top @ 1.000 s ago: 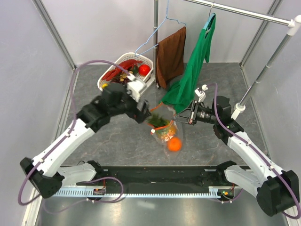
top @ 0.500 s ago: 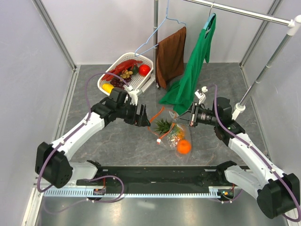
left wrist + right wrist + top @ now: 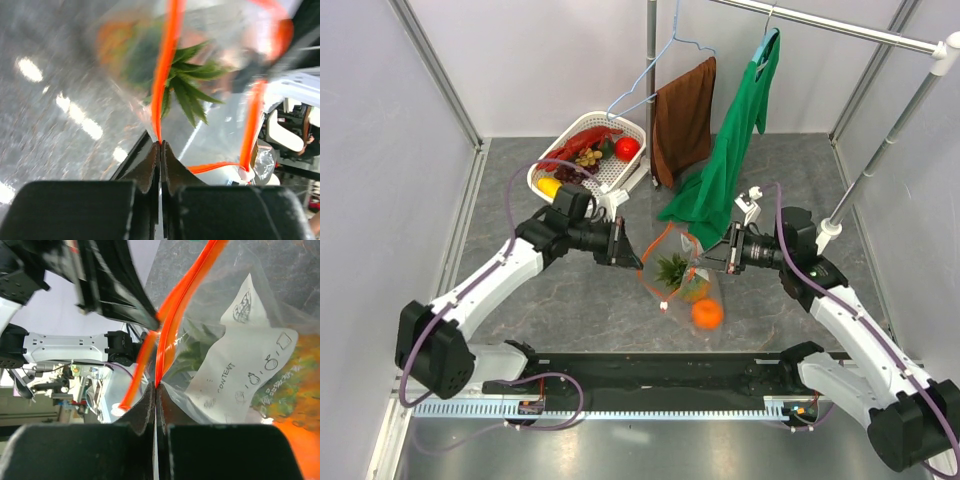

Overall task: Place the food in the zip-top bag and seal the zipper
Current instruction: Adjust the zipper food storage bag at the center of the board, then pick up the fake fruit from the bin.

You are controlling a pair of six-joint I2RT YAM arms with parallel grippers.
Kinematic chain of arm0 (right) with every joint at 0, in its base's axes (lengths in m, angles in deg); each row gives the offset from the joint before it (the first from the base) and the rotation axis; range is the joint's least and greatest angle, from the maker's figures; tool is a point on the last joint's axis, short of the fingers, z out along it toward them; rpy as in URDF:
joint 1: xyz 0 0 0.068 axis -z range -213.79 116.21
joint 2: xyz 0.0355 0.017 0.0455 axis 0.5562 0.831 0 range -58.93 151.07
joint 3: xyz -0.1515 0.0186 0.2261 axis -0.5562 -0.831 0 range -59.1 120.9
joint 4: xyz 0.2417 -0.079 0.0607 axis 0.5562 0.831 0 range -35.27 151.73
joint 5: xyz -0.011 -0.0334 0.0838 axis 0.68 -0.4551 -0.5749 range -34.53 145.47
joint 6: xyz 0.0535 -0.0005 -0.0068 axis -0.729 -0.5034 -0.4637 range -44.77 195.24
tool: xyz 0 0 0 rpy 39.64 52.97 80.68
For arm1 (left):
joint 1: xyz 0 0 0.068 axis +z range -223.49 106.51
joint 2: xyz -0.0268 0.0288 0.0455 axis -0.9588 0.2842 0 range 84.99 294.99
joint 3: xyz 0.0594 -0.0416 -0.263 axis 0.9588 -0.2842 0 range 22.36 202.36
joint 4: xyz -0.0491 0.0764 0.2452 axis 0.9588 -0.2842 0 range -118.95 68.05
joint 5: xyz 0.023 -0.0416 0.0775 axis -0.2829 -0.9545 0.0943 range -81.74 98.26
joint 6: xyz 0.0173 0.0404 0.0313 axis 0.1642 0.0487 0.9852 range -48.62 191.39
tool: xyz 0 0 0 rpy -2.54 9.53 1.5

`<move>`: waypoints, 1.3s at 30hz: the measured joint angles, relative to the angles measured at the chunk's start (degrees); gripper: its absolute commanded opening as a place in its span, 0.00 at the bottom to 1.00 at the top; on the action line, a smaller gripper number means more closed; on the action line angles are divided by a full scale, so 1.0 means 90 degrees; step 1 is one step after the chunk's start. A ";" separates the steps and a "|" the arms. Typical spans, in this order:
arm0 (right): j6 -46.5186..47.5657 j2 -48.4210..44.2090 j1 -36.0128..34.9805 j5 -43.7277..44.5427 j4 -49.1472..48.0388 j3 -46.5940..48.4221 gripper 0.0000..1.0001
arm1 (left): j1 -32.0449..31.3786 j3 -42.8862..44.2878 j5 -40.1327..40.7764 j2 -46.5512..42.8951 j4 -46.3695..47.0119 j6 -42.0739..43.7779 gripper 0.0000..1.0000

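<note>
Between the two arms, over the middle of the grey table [image 3: 545, 305], the zip-top bag [image 3: 685, 292] is held up by its mouth from both sides. Whether the bottom is resting on the table can't really be told. The left gripper [image 3: 160, 146] is clamped fully down on the zipper [image 3: 167, 65] at one side of the mouth. The right gripper [image 3: 155, 386] is squeezed tight on the same red-orange strip at the opposite side, so the mouth is spread into an open loop. Inside, the pineapple [image 3: 672, 268] leaves are seen up top, with the orange ball [image 3: 707, 314] sagged at the bottom. More toy food is piled in the white mesh basket [image 3: 612, 180], well apart at the back.
</note>
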 measured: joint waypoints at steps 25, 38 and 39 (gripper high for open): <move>0.0648 -0.0248 0.0005 0.0347 0.1246 0.0624 0.00 | 0.1421 0.1477 0.0508 -0.0342 -0.1256 0.1137 0.81; 0.0648 -0.0214 0.0005 0.0461 0.1241 0.0610 0.00 | 0.2300 0.2752 0.2977 0.1338 -0.0704 0.2778 0.66; 0.0648 -0.0211 0.0005 0.0461 0.1239 0.0610 0.00 | 0.2300 0.2837 0.3053 0.1581 -0.0641 0.2888 0.63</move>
